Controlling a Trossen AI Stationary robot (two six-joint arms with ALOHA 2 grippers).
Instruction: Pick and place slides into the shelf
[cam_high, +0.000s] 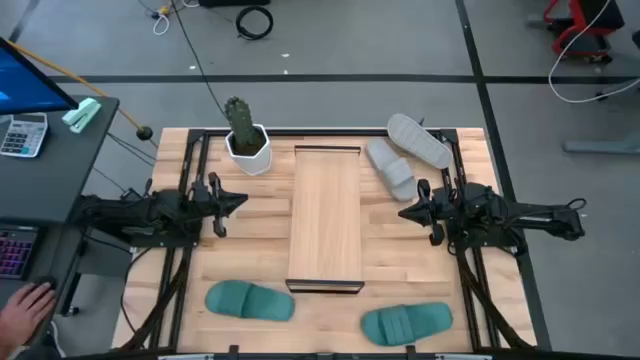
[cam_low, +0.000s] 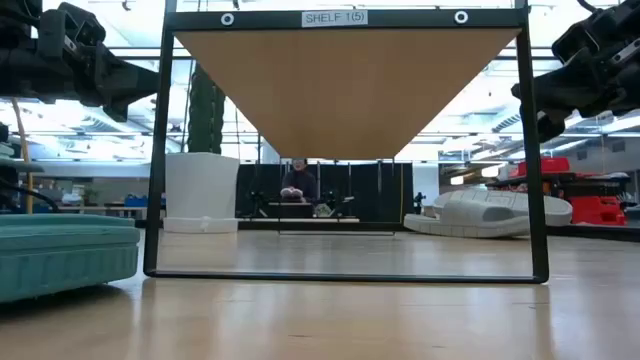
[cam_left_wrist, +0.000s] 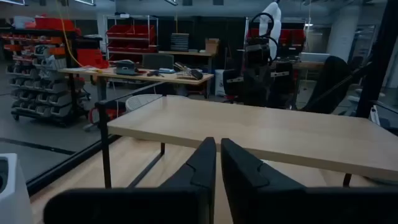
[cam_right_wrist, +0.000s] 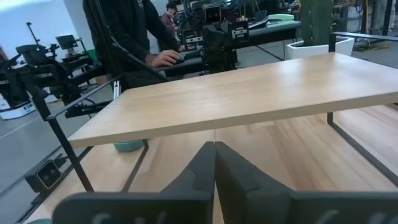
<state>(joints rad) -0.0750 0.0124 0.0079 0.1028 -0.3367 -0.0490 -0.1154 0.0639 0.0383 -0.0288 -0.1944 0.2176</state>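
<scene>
The shelf (cam_high: 325, 215), a long light-wood board on a black frame, stands in the table's middle. Two teal slides lie near the front edge, one at front left (cam_high: 250, 300) and one at front right (cam_high: 406, 322). Two light grey slides (cam_high: 405, 150) lie at the far right, one resting partly on the other. My left gripper (cam_high: 240, 201) hovers left of the shelf, shut and empty, pointing at the shelf. My right gripper (cam_high: 403, 212) hovers right of the shelf, shut and empty, facing the shelf (cam_right_wrist: 249, 93).
A potted cactus (cam_high: 243, 137) in a white pot stands at the far left, beside the shelf's far end. A person's hand (cam_high: 25, 305) rests at a desk beyond the table's left edge. Bare tabletop lies between each gripper and the shelf.
</scene>
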